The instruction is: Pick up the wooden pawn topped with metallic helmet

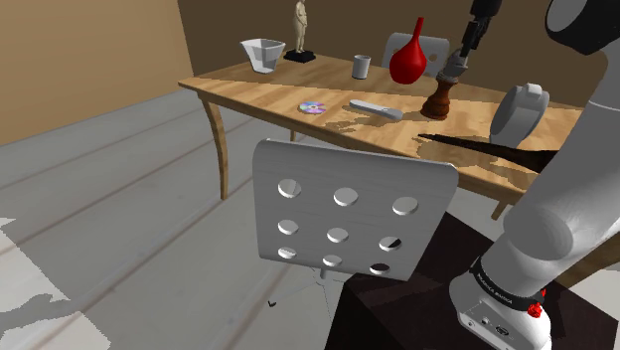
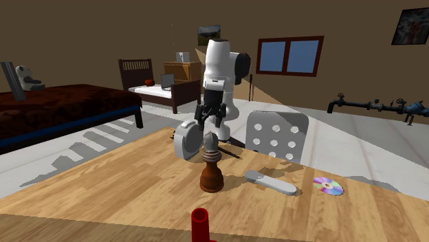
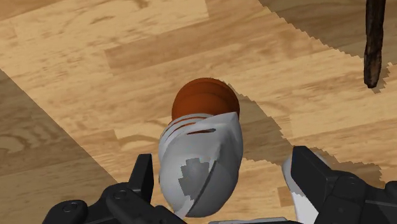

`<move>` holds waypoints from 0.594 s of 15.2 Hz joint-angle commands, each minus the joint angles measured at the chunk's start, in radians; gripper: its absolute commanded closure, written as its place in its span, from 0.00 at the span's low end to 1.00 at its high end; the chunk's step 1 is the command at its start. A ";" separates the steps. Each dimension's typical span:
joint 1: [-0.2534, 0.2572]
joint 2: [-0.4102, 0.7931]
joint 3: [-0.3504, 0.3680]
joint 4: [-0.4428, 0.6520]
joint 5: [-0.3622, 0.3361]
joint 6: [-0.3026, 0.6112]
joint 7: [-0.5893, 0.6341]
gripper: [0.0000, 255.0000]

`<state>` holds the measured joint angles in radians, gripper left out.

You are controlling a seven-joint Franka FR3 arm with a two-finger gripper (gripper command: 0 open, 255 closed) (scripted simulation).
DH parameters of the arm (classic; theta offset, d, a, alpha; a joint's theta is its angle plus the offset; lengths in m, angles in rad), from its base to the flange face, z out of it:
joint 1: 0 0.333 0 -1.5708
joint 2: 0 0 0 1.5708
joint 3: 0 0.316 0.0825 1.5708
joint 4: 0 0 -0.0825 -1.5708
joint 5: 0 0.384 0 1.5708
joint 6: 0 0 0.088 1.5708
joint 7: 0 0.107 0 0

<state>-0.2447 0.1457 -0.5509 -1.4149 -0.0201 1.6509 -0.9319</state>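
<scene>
Arm [image 2: 218, 65] reaches down over the wooden table [image 1: 260, 95]; gripper [image 2: 208, 126] hangs at the pawn [image 2: 211, 172], fingers apart above its grey helmet [image 3: 200, 162].

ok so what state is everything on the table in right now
pawn, upright on the table, helmet just below the gripper's fingers, not clasped
gripper, open, above the pawn's helmet
red vase, upright
disc, lying flat
remote, lying flat
round clock, standing upright
measuring jug, upright
grey cup, upright
statuette, upright
</scene>
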 commanded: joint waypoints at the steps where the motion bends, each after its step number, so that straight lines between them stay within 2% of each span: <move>1: -0.020 0.049 -0.006 0.048 0.026 0.001 -0.024 0.00; 9: -0.006 0.020 -0.002 -0.076 0.008 0.100 -0.009 0.00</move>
<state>-0.2515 0.1662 -0.5530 -1.4842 -0.0116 1.7439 -0.9413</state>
